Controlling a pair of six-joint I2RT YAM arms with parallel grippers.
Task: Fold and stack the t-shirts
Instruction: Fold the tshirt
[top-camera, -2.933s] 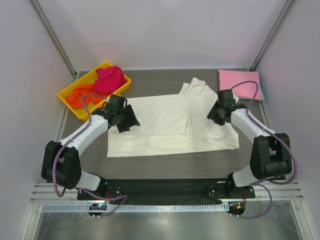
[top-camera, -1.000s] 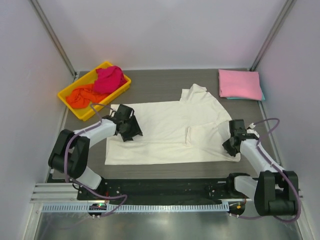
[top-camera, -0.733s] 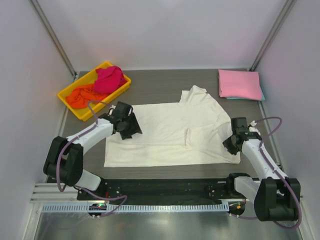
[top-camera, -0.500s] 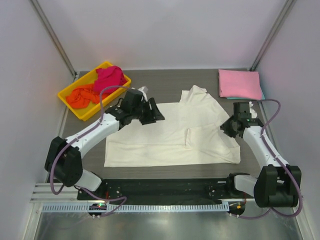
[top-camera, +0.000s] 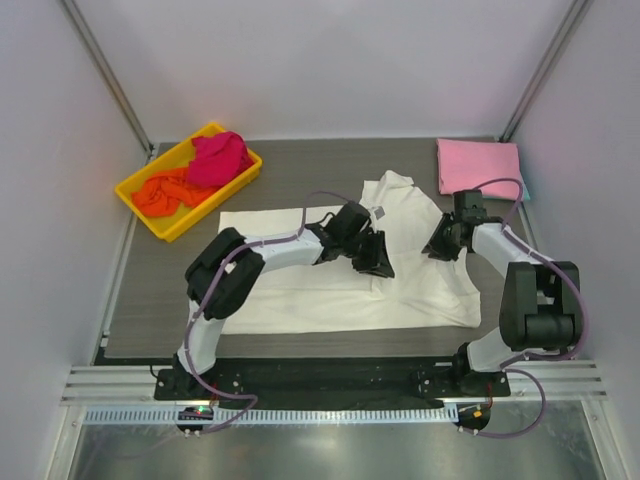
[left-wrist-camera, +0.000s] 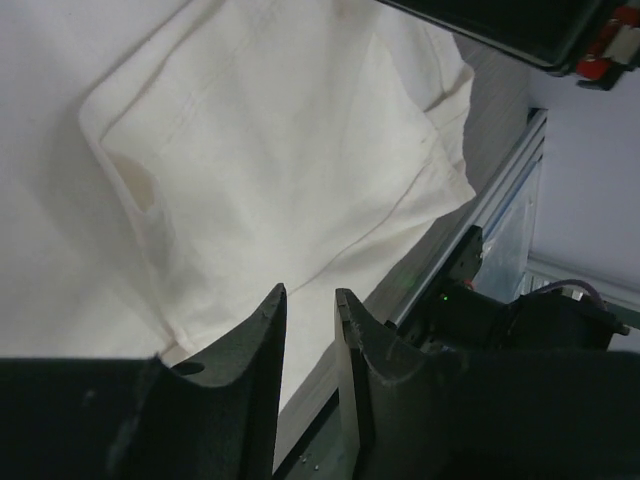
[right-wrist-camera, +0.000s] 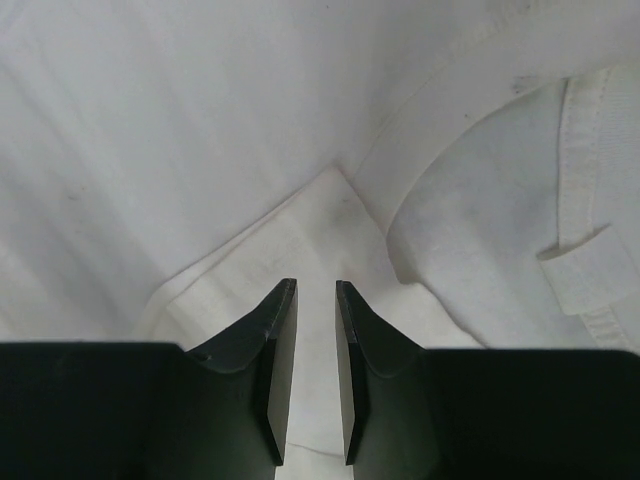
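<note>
Shirt (top-camera: 320, 300), cream-white, is laid flat on the table (top-camera: 300, 165); left gripper (top-camera: 379, 263) hovers above it and right gripper (top-camera: 437, 247) is lowered onto it, jaws narrowly parted; whether cloth is pinched cannot be told

We read the overhead view as evenly lit from above, bright and sharp, with short soft shadows under the arms. In both wrist views the left gripper (left-wrist-camera: 308, 292) and right gripper (right-wrist-camera: 315, 284) appear near-black and underexposed. The cream-white t-shirt (right-wrist-camera: 200, 120) is lit softly, its folds marked only by faint grey shading. No glare appears on the cloth.
</note>
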